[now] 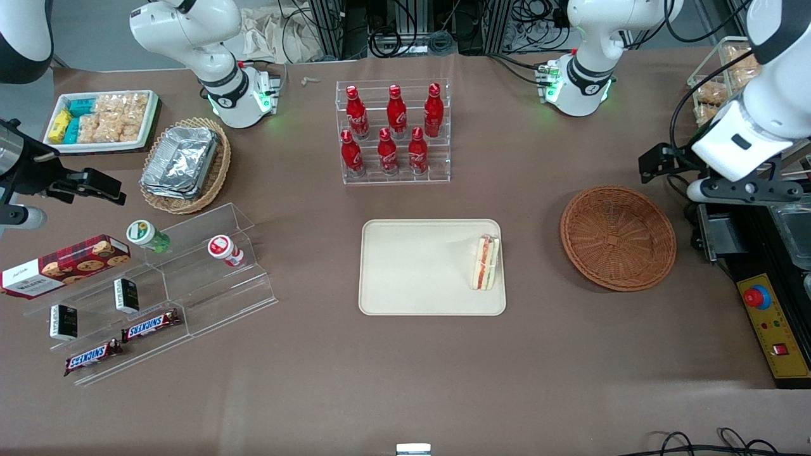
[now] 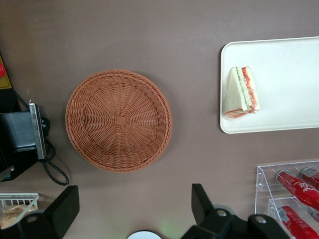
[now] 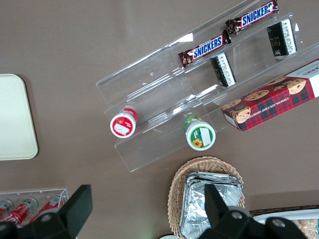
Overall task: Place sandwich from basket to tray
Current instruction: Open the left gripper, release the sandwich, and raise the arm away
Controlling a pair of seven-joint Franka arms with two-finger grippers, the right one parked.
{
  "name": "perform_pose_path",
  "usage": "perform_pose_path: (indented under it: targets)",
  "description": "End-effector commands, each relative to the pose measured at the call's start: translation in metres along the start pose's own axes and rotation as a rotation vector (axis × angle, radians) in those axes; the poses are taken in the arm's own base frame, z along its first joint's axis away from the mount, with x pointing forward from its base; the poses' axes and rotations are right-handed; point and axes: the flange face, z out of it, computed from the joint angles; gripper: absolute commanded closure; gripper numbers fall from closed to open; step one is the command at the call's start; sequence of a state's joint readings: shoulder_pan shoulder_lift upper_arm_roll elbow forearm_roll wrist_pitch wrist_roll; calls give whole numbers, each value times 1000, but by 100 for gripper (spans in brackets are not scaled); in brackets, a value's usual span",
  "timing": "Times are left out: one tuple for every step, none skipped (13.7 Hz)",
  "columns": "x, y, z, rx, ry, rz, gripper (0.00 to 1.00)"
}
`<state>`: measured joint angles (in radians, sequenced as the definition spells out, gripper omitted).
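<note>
Sandwich (image 1: 486,262) first: it lies flat on the cream tray (image 1: 412,266), close to the tray edge that faces the basket, near the middle of the front view, its red and green filling turned upward. The gripper (image 2: 134,211) of the left arm holds nothing; in the wrist view its 2 dark fingers (image 2: 202,201) stand wide apart with bare table between them, and it hangs well above the table, out at the working arm's end, apart from the sandwich. In the front view that gripper (image 1: 652,163) shows at the right edge of the frame, just above the basket. The reddish-brown wicker basket (image 1: 618,237) sits at right of centre, empty, beside the tray with a strip of brown table (image 1: 405,380) between them. Toward the top centre of the front view a clear rack (image 1: 394,130) holds 6 red bottles. At the upper left a tan wicker basket (image 1: 207,197) carries stacked foil trays, with a white tray of snack packets (image 1: 101,120) beside it. At the lower left a stepped clear stand (image 1: 165,291) bears 2 Snickers bars (image 1: 151,325), a biscuit box (image 1: 63,265) and 2 small cups.
</note>
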<state>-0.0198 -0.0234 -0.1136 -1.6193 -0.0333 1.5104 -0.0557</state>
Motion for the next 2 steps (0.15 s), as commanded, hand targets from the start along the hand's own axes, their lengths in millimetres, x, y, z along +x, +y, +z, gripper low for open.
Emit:
perform_pose_path:
  targets:
    - [-14, 0, -4, -16, -8, -15, 0]
    - [-15, -1, -2, -16, -11, -17, 0]
